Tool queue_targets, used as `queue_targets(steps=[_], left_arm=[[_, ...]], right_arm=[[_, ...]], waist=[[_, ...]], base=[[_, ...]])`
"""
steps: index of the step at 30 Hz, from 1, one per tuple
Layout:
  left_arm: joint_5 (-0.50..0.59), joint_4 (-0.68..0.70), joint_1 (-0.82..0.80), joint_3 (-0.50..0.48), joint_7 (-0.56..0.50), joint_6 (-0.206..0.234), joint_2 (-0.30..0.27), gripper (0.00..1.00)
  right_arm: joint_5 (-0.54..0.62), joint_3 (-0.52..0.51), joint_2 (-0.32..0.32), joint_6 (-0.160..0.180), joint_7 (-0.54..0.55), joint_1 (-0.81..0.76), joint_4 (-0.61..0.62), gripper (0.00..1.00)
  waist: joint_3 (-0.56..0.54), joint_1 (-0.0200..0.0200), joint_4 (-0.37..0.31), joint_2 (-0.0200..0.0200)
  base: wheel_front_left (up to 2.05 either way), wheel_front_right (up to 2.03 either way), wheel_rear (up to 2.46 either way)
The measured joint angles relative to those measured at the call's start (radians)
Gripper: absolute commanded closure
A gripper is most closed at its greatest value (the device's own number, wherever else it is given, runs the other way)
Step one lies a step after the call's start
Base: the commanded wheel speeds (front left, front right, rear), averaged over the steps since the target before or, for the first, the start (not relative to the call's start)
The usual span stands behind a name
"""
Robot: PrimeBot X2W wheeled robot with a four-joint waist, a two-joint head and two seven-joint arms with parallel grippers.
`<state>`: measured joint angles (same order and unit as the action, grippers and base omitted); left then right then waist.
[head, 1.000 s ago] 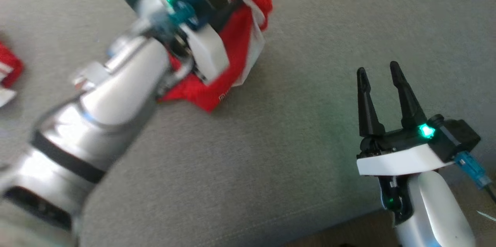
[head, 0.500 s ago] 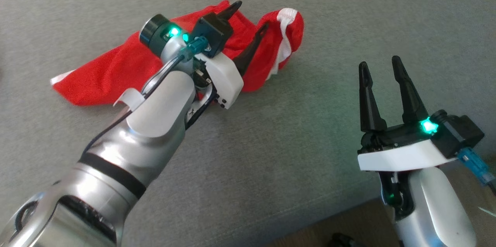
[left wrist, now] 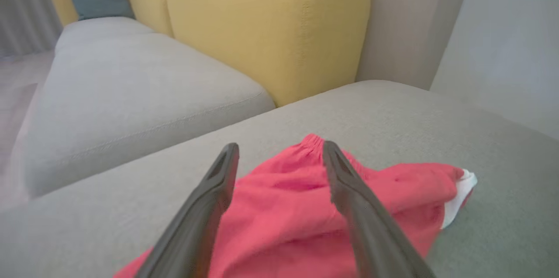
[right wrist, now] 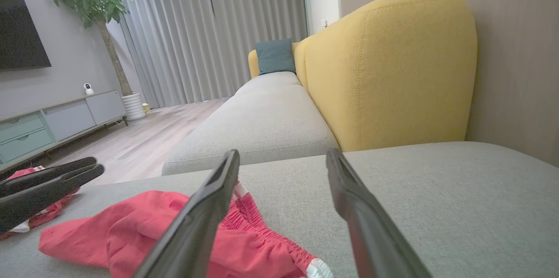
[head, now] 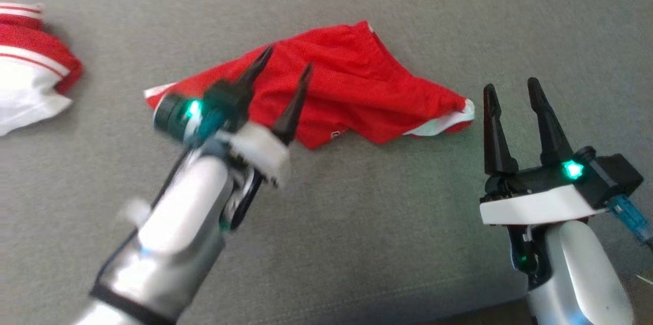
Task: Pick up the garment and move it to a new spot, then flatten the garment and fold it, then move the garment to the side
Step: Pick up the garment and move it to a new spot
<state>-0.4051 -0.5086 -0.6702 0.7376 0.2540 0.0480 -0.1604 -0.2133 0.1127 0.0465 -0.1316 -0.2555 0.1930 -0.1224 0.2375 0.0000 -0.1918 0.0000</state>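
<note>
The garment (head: 352, 85) is a pair of red shorts with white trim, lying loosely crumpled on the grey sofa cushion (head: 408, 223). My left gripper (head: 288, 59) hovers over the garment's near left part, blurred, its two fingers spread open and holding nothing. In the left wrist view the garment (left wrist: 301, 208) lies just beyond and between the open left gripper (left wrist: 279, 149). My right gripper (head: 511, 85) stands open just right of the garment's white-trimmed end, apart from it. The right wrist view has the garment (right wrist: 131, 234) at lower left of the open right gripper (right wrist: 283, 153).
Another red and white cloth (head: 28, 82) lies at the cushion's far left. A yellow backrest (right wrist: 388, 73) rises behind the cushion, with a second grey seat (right wrist: 262, 125) beyond. The cushion's front edge runs close below my right wrist.
My left gripper opened and let go of the garment, which dropped onto the cushion. The left gripper has pulled back towards me. The head camera shifted too.
</note>
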Motion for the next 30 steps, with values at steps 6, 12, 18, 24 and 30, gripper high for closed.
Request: queue_targets(steps=[6,12,18,24,30], left_arm=[[0.032,0.128,0.221,-0.09,0.0,0.08,-0.023,0.0],[0.072,0.278,0.439,-0.232,0.0,0.152,-0.023,0.0],[0.109,0.365,0.582,-0.311,0.0,0.165,-0.013,0.0],[0.148,0.418,0.696,-0.368,0.0,0.159,0.014,0.0],[0.175,0.435,0.743,-0.407,0.0,0.136,0.045,0.0]], right_arm=[[0.032,-0.034,0.0,0.0,0.0,-0.035,-0.018,0.0],[0.048,-0.057,0.0,0.0,0.0,-0.115,-0.028,0.0],[0.048,-0.061,-0.001,0.0,0.0,-0.142,-0.031,0.0],[0.048,-0.06,-0.001,0.0,0.0,-0.168,-0.045,0.0],[0.048,-0.057,-0.001,0.0,0.0,-0.168,-0.052,0.0]], waist=[[-0.064,0.0,0.055,0.0],[-0.138,0.0,0.109,0.0],[-0.178,-0.0001,0.132,0.0],[-0.207,-0.0001,0.149,0.0],[-0.221,-0.0001,0.156,0.0]], base=[[0.0,0.0,0.0],[0.0,0.0,0.0],[0.0,0.0,0.0],[0.0,0.0,0.0],[0.0,0.0,0.0]])
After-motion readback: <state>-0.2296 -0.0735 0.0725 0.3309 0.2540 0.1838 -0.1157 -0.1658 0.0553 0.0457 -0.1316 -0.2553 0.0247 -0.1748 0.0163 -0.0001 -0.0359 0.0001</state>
